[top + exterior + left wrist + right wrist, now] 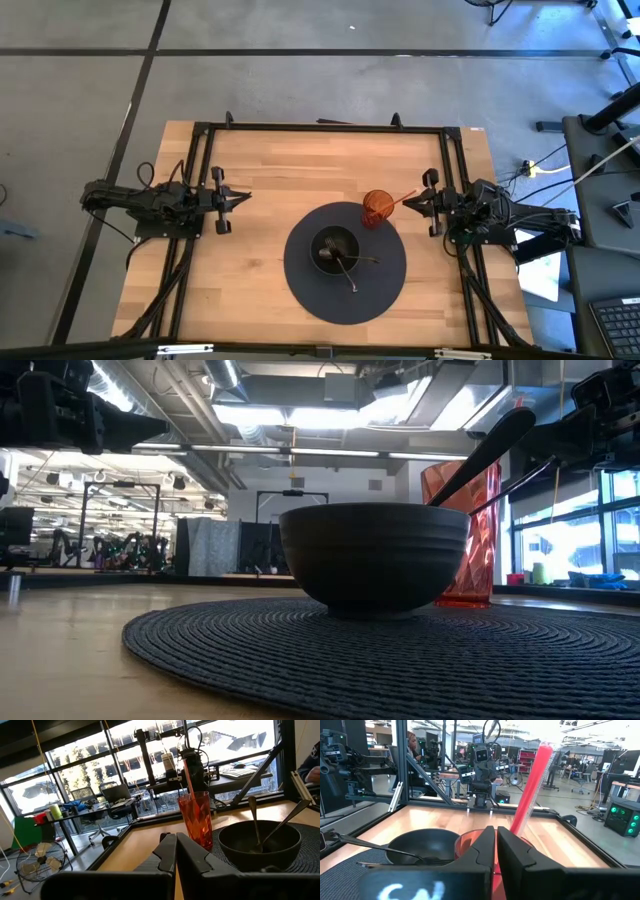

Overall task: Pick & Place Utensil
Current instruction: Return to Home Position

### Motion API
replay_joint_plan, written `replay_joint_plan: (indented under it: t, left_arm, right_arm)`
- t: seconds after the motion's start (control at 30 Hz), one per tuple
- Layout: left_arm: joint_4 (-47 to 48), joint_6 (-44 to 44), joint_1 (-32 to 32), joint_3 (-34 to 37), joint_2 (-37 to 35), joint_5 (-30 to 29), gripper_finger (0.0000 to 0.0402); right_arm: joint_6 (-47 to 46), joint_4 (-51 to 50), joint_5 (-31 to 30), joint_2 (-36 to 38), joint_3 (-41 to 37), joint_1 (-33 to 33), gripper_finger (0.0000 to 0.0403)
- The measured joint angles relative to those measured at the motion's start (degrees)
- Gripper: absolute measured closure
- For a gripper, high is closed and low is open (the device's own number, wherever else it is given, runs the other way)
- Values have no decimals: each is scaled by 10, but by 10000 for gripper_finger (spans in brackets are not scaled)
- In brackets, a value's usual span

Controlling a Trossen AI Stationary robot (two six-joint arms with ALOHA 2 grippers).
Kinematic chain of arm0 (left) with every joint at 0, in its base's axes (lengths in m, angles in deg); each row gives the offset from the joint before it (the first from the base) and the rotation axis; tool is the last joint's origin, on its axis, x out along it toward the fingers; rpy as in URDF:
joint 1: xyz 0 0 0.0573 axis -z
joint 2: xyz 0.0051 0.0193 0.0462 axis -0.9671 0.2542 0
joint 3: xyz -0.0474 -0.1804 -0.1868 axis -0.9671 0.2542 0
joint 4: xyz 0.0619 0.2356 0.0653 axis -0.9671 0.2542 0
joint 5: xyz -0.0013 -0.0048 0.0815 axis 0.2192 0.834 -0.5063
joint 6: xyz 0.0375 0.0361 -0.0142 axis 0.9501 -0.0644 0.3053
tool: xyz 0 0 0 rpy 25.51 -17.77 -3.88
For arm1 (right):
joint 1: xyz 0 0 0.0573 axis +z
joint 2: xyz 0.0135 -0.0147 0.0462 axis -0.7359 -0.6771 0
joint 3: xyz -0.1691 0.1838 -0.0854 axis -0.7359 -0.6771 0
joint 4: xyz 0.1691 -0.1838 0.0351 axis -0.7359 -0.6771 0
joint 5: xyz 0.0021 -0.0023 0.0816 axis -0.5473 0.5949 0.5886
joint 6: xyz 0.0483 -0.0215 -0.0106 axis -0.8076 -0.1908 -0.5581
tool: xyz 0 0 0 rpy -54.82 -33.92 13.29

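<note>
A dark ribbed bowl (pixel 336 250) stands in the middle of a round dark woven mat (pixel 300 285). Two metal utensils (pixel 348 266) stand in the bowl, their handles leaning on its rim; they also show in the left wrist view (pixel 256 822). An orange-red tumbler (pixel 377 209) with a pink straw (pixel 530 790) stands on the mat's far right edge. My left gripper (pixel 246 196) waits shut over the table's left side, touching nothing. My right gripper (pixel 408 203) is shut at the table's right side, just right of the tumbler, touching nothing.
Bare wooden tabletop (pixel 270 170) lies to the left of and beyond the mat. A dark metal frame (pixel 320 127) runs along the table's edges. In the right wrist view a person (pixel 414 745) sits in the room beyond the table.
</note>
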Motion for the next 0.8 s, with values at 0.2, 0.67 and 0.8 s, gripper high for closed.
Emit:
replay_joint_plan:
  t: [0.2,0.67,0.8]
  left_arm:
    - [0,0,0,0,0,0,394]
    - [0,0,0,0,0,0,394]
    - [0,0,0,0,0,0,394]
  right_arm:
    - [0,0,0,0,0,0,382]
    - [0,0,0,0,0,0,382]
    - [0,0,0,0,0,0,382]
